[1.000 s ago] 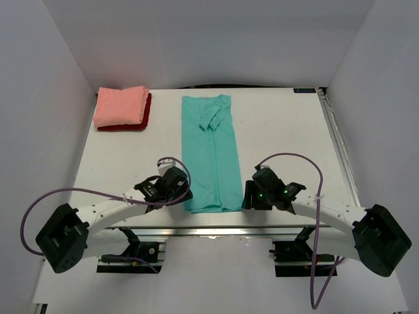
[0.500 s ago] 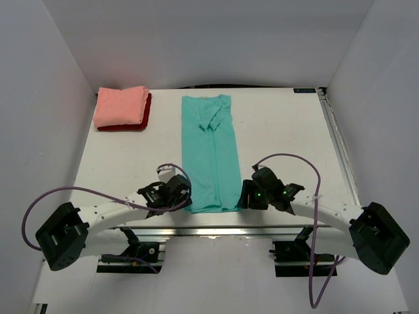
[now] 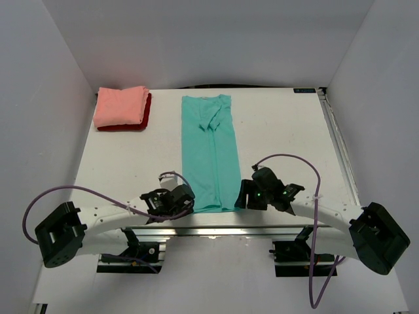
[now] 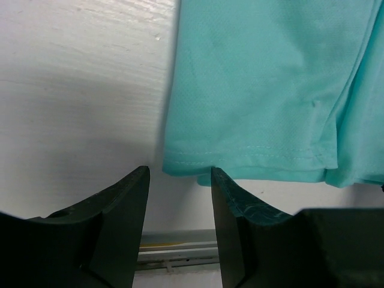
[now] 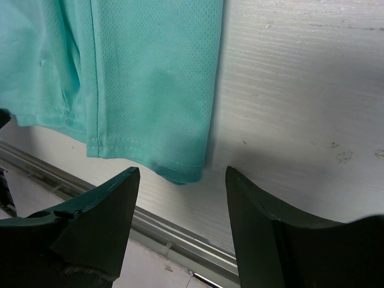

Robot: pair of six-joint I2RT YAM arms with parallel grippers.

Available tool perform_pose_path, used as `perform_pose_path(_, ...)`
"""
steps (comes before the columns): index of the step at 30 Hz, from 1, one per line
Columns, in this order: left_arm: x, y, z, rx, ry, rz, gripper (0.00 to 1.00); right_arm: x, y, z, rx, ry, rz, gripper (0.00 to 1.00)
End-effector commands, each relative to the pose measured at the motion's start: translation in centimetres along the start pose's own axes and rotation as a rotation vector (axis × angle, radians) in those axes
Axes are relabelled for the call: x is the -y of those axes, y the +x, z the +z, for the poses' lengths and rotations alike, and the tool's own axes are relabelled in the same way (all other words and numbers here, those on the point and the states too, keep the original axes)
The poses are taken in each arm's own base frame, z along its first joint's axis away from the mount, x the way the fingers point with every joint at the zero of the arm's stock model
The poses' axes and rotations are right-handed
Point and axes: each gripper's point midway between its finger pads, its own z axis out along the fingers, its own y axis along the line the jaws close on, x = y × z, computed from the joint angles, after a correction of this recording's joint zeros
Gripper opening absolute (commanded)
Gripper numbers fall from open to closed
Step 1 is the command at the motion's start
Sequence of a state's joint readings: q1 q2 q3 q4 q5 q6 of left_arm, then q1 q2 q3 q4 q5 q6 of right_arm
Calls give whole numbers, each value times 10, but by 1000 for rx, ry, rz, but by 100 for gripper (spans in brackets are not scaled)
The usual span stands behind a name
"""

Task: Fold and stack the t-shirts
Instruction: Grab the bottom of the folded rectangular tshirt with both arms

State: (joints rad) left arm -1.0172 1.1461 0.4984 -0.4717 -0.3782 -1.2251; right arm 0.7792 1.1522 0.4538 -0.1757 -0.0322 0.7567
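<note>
The pink shirt [image 3: 120, 106] and dark red shirt [image 3: 126, 127] are lying stacked at upper left, while the open left hand [image 4: 180, 177] and open right hand [image 5: 182, 175] are hovering at the half-folded teal shirt's [image 3: 211, 154] lower-centre corners.

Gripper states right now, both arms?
Left gripper: open, holding nothing, at a near hem corner of the teal t-shirt.
Right gripper: open, holding nothing, at the other near hem corner.

Two-shirt stack [image 3: 122, 108] far left, long shirt [image 3: 211, 157] central, left gripper [image 4: 180, 179] and right gripper [image 5: 183, 177] at its near corners.
</note>
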Motion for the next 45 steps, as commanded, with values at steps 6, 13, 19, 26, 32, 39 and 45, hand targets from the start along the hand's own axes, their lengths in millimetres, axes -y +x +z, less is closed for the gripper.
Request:
perform_pose_path(6, -6, -10, -6, 66, -7, -44, 54, -6, 3, 4, -17, -31, 21, 64)
perform_pose_path(13, -3, -12, -1, 79, -16, -41, 45, -9, 5, 10, -33, -46, 23, 58)
perform_pose_path(19, 5, -15, 2, 90, -3, -43, 42, -10, 7, 13, -46, -52, 24, 55)
perform_pose_path(26, 8, -19, 6, 108, -16, -35, 38, -8, 13, 17, -66, -49, 21, 48)
perform_pose_path(32, 16, -23, 6, 124, 9, -23, 0, -6, 15, 18, -72, -39, 16, 1)
perform_pose_path(39, 13, -4, -5, 77, 65, -14, 0, -4, 17, 6, -77, -34, -13, 0)
perform_pose_path(45, 20, 21, -17, 26, 79, 45, 0, -1, 30, -5, -121, -28, -38, 0)
